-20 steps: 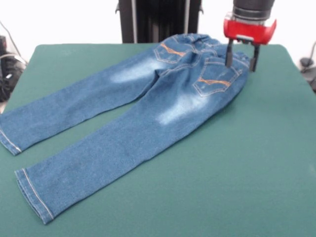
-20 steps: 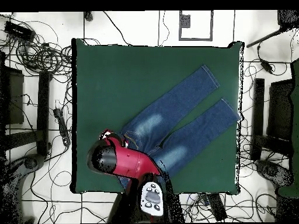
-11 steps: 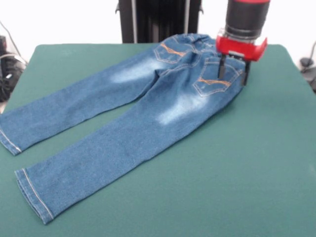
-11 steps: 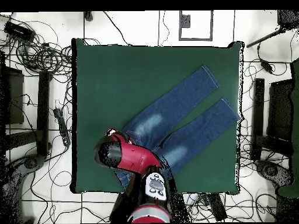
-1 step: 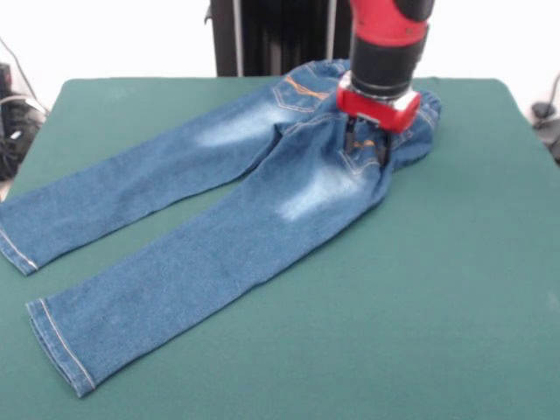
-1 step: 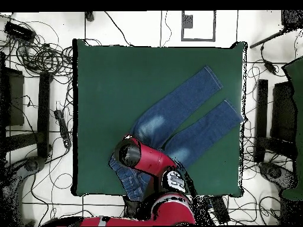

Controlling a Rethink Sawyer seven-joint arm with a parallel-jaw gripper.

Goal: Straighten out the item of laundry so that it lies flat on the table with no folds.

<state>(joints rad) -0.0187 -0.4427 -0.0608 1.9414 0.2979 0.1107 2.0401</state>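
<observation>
Jaws now down on jeans [image 5: 219, 210] pocket.

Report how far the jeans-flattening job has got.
Done: both legs of the jeans lie spread flat on the table. In hand: the gripper is down on the seat by a back pocket. Left: the waistband end looks bunched and needs smoothing.

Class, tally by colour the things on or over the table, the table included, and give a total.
Blue: 1, the jeans
Green: 1, the table
Red and black: 1, the gripper with its arm
Total: 3
</observation>
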